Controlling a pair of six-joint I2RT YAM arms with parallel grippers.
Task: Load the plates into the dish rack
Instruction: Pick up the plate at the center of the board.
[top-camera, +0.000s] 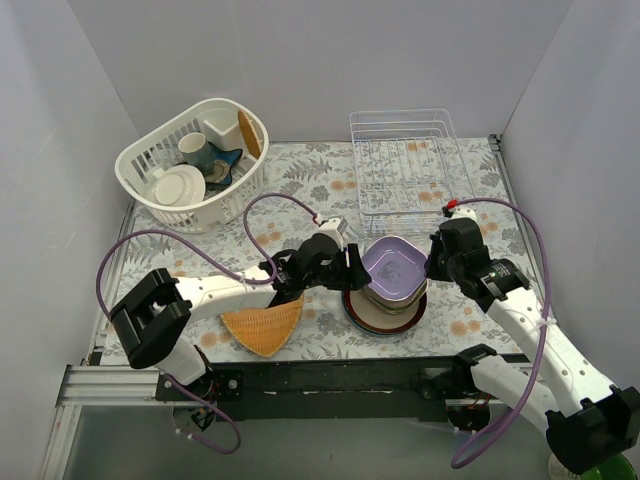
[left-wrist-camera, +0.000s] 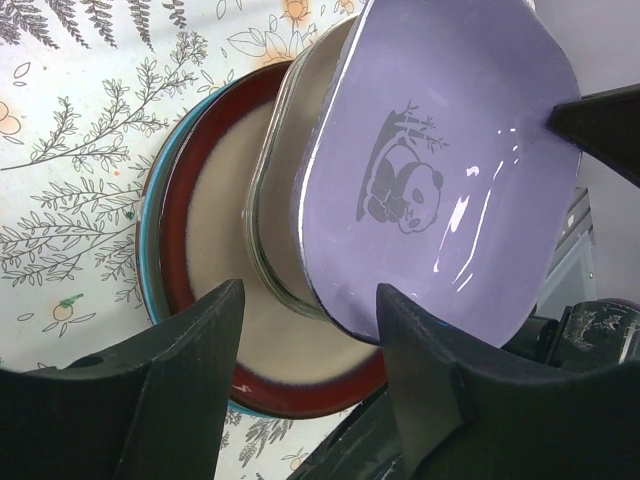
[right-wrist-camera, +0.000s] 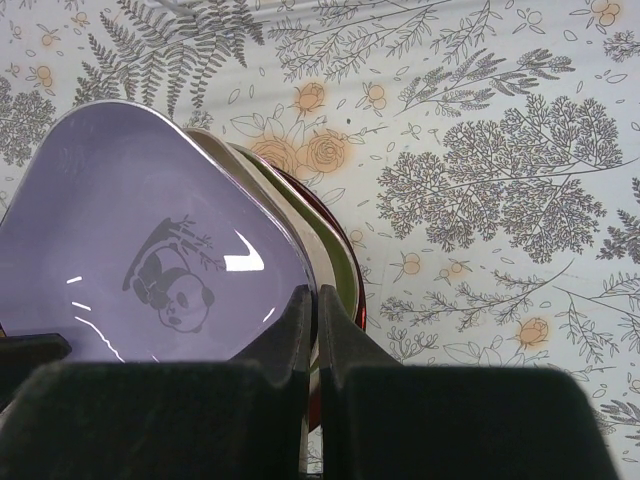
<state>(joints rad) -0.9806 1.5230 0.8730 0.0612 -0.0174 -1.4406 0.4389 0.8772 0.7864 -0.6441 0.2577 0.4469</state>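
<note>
Now | step: grasp lilac rounded-square dish (left-wrist-camera: 460, 150) | left gripper (left-wrist-camera: 310, 295) spread astride its rim | right gripper (right-wrist-camera: 312, 300) pressed together, opposite edge | tip: pinch lilac alone, exclude cream rounded-square dish (left-wrist-camera: 290, 170)

Both arms reach inward, wrists facing each other. The left claw (left-wrist-camera: 310, 300) stands partly open, fingers apart. The right claw (right-wrist-camera: 313, 300) is pinched on the rim of the lilac rounded-square dish (right-wrist-camera: 120, 230).

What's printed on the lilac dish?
The lilac dish bears a grey panda; clearest in left wrist view.
</note>
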